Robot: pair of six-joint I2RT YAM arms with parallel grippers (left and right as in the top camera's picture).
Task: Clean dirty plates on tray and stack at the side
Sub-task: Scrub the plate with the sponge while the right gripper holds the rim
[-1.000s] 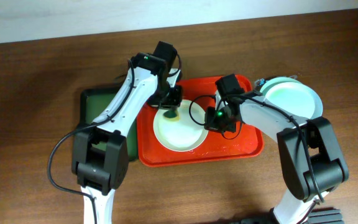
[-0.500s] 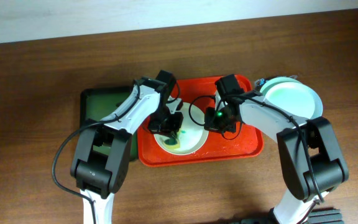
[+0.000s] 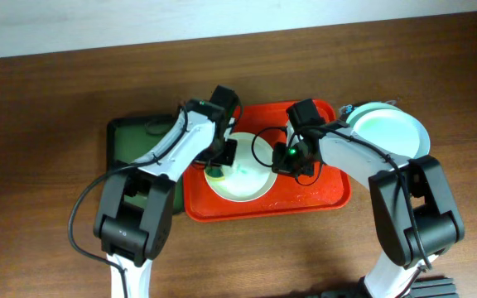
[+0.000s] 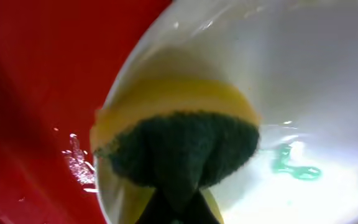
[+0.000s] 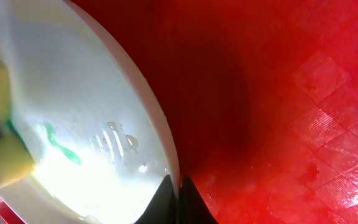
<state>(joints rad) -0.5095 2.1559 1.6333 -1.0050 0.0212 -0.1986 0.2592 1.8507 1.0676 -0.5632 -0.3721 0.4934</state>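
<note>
Plate on the red tray, both grippers closed

Overhead: one white plate (image 3: pixel 243 178) lies in the red tray (image 3: pixel 330 194), left of its middle. The left gripper (image 3: pixel 219 164) presses a sponge (image 3: pixel 214 173) onto the plate's left edge, and the right gripper (image 3: pixel 291 163) sits at its right rim. Stacked plates (image 3: pixel 392 131) rest on the table (image 3: pixel 48 99) beside the tray's far right corner. A green tray (image 3: pixel 127 141) lies to the left.

Left wrist: the closed fingers pinch the yellow-and-green sponge against the wet plate, near a teal smear (image 4: pixel 294 167).

Right wrist: the fingers are clamped on the plate's rim, with the tray beneath.
</note>
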